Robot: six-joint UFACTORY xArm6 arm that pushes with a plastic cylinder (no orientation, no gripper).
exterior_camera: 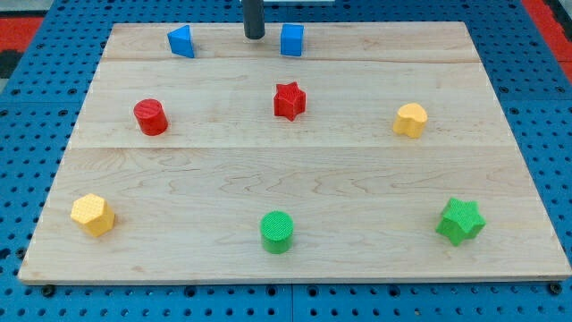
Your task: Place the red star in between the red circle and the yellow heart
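Observation:
The red star (290,101) lies in the upper middle of the wooden board (295,250). The red circle (150,117) is to its left. The yellow heart (411,120) is to its right, at about the same height in the view. My tip (255,36) is at the view's top, between two blue blocks, above and slightly left of the red star, apart from it.
A blue block (181,41) sits left of my tip and a blue cube (292,40) right of it. A yellow hexagon (93,215) is at the lower left, a green circle (277,232) at the bottom middle, a green star (460,221) at the lower right.

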